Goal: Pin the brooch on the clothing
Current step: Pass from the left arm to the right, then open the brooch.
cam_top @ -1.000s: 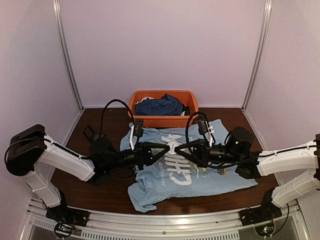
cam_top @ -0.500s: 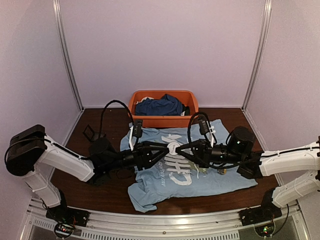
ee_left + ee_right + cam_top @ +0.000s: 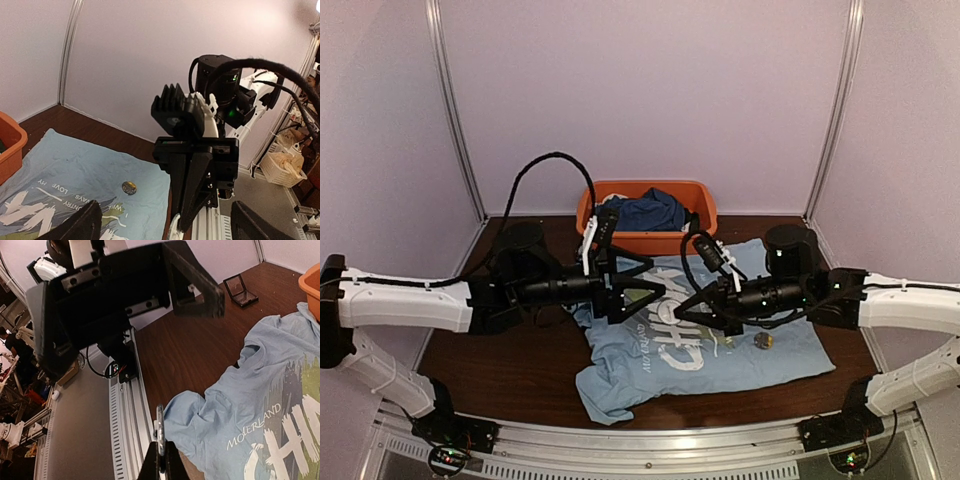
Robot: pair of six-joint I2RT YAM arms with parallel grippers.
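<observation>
The clothing, a light blue T-shirt [image 3: 620, 375] with a white and green chest print, lies spread on the table [image 3: 75, 160] [image 3: 260, 390]. My right gripper [image 3: 678, 300] [image 3: 160, 455] hovers above its chest, shut on the brooch [image 3: 159, 432], a thin silvery disc seen edge-on. My left gripper [image 3: 645, 283] [image 3: 165, 227] faces it a short way to the left, open, with nothing between its fingers. A second small round gold disc [image 3: 763, 341] [image 3: 129, 187] lies on the shirt's right side.
An orange bin [image 3: 650, 240] holding a dark blue garment [image 3: 640, 212] stands behind the shirt. A small black open case [image 3: 500, 265] [image 3: 240, 290] lies at the back left. The metal rail [image 3: 125, 430] runs along the near table edge.
The two grippers were tip to tip over the shirt. My left gripper has opened and risen a little. The right stays shut on the disc.
</observation>
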